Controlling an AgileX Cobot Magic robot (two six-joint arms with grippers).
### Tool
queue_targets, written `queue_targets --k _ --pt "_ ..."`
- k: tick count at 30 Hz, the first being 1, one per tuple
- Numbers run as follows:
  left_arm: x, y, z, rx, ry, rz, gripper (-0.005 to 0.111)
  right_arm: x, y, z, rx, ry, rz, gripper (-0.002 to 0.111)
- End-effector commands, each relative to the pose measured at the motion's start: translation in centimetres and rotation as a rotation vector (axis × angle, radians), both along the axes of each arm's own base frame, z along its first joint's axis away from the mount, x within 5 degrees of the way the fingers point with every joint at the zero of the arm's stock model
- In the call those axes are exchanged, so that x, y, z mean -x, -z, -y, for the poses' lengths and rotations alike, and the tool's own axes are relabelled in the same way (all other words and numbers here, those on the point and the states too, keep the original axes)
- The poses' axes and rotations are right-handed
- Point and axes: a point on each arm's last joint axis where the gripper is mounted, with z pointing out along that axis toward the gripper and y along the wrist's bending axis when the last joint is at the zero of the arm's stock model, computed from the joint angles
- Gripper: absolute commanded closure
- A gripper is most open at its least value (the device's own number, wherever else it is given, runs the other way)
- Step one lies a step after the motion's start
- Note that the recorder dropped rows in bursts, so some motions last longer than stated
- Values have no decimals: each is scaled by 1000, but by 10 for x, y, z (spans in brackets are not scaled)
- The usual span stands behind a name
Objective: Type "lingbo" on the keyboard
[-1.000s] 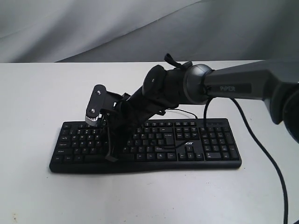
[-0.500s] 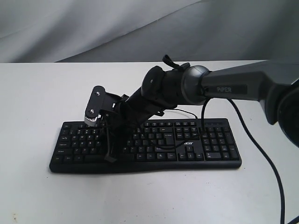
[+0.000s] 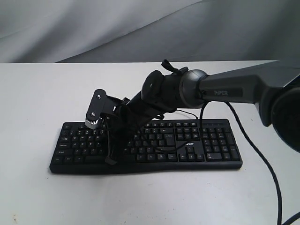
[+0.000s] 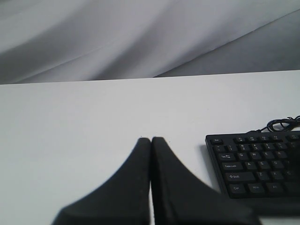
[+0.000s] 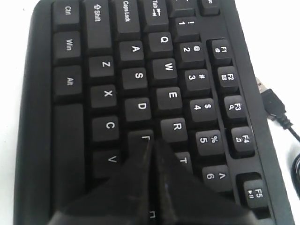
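Note:
The black keyboard (image 3: pixel 201 150) lies on the white table, its "acer" logo beside the number pad. My right arm reaches across it to its left half, and the right gripper (image 3: pixel 109 161) points down at the lower letter rows. In the right wrist view the right gripper (image 5: pixel 152 140) is shut, its tips over the keyboard (image 5: pixel 108 93) at the F key's edge, between F, R and T. I cannot tell whether they touch a key. My left gripper (image 4: pixel 151 139) is shut, empty, over bare table beside the keyboard (image 4: pixel 255 164).
The keyboard's thin cable (image 4: pixel 281 124) coils behind it, and a USB plug (image 5: pixel 267 93) lies by the function keys. A black arm cable (image 3: pixel 262 154) hangs over the table (image 3: pixel 28 93) at the right. Grey cloth (image 3: pixel 70 28) forms the backdrop.
The right arm has moved slightly down, lowering the shut gripper a little toward the letter keys. The keyboard has not moved.

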Motion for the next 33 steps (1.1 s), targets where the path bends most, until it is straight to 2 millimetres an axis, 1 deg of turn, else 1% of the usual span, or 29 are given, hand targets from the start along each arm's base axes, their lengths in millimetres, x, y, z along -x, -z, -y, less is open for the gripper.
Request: queue_targets --k 1,5,8,15,26,30,33 --pt "0 1 0 11 -2 5 106 0 -4 -1 -4 -5 14 108" --pt "0 1 0 11 -2 5 106 1 -26 1 -13 -7 37 108" --pt "0 1 0 11 -2 5 106 4 -33 2 -1 -13 27 108" --pt "0 1 0 11 -2 5 106 11 -21 9 39 -12 -26 108" --pt "0 1 0 11 -2 5 106 12 -20 8 25 -12 -36 108" --pt "0 1 0 11 -2 5 106 12 -14 6 13 -13 -44 108" --pt "0 1 0 11 -2 5 106 12 -13 6 14 -11 -42 108"
